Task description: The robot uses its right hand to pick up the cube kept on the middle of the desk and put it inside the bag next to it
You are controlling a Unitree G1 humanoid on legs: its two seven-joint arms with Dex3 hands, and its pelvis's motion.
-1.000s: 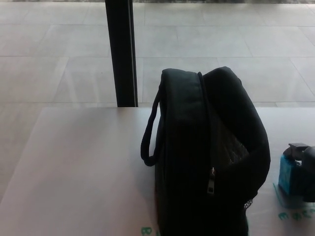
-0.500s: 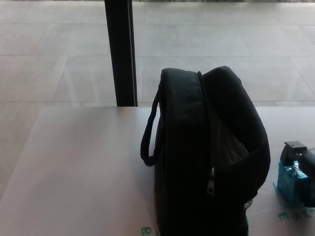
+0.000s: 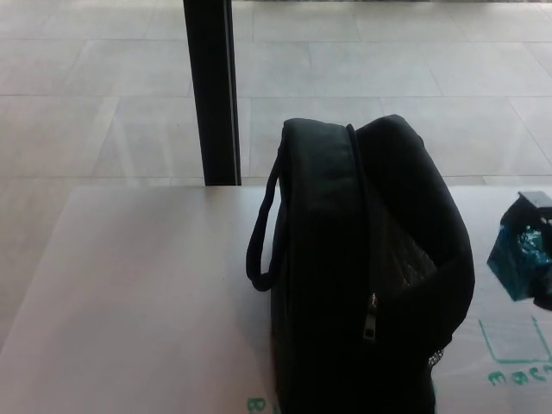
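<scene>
at the bottom right of the frame a green square outline [image 3: 514,341] with green lettering under it is printed on the pale tabletop [image 3: 138,293], and nothing sits inside it. just left of it, filling the lower middle of the frame, stands a black bag [image 3: 362,267], upright, with its zipper [image 3: 370,315] running down the near face and its top gaping open toward the right, a grey lining showing inside. a loop handle [image 3: 261,233] hangs off the bag's left side. at the right edge, level with the bag's middle, the right hand [image 3: 539,250] pinches a teal cube [image 3: 518,250]; the cube is tilted and held above the outline, clear of the tabletop, just beside the bag's right side but not touching it. only part of the hand shows, cut off by the frame edge. beyond the tabletop's far edge a black post [image 3: 212,90] rises to the top of the frame, left of centre, and pale floor tiles [image 3: 388,69] spread behind it.
</scene>
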